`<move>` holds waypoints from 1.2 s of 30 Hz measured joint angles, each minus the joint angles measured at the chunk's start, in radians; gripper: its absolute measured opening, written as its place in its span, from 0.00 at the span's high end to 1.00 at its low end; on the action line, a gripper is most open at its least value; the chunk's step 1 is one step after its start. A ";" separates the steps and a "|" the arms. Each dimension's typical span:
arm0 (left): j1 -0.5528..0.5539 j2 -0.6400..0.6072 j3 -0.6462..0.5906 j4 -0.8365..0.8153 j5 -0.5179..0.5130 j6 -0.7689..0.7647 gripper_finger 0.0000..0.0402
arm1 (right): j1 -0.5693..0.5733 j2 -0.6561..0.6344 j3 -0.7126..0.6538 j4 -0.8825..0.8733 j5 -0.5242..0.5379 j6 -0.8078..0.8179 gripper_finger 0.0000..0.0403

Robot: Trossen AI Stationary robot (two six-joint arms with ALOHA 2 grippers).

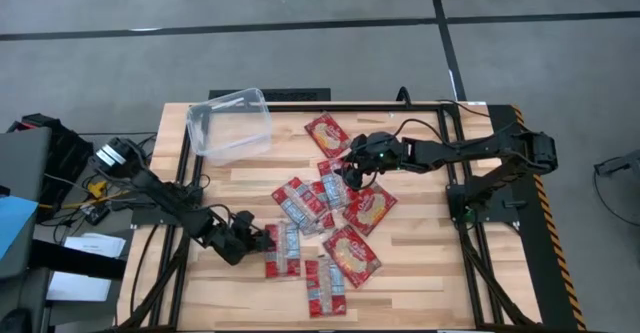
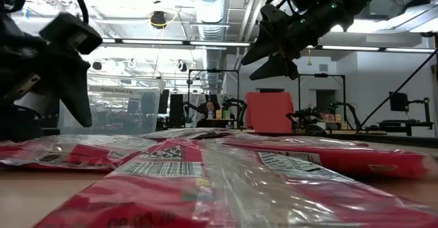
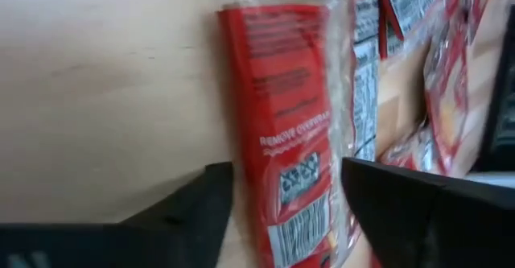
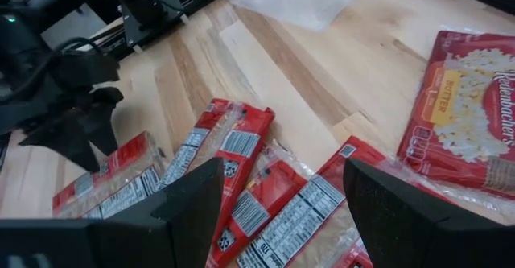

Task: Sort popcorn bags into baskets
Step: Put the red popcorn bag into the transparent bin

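Note:
Several red popcorn bags lie flat on the wooden table, spread around its middle [image 1: 318,205]. The clear plastic tub [image 1: 230,123] stands at the far left. My left gripper [image 1: 258,241] is open and hovers just left of a back-side-up bag [image 1: 283,251]. In the left wrist view its fingers stand on either side of that bag's end [image 3: 294,147] without touching it. My right gripper [image 1: 348,175] is open and raised above the bags near the middle [image 4: 257,179]. In the low view it hangs well clear of them [image 2: 274,46].
One bag with a yellow-cream picture [image 1: 327,133] lies alone toward the far edge; two more [image 1: 368,208] [image 1: 352,255] lie on the right of the pile. Bare wood shows along the table's left side [image 1: 215,183]. Black frame rails run along the table's edges.

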 joint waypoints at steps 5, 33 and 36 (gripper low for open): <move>0.004 0.067 -0.028 0.183 -0.017 0.039 0.72 | 0.020 0.000 0.000 -0.005 0.000 0.000 0.30; 0.037 -0.497 0.080 -0.266 -0.118 0.166 1.00 | 0.038 0.000 0.000 0.005 0.048 -0.001 0.30; 0.055 -0.554 0.156 -0.384 -0.122 0.207 1.00 | 0.038 0.000 0.000 0.006 0.048 -0.002 0.30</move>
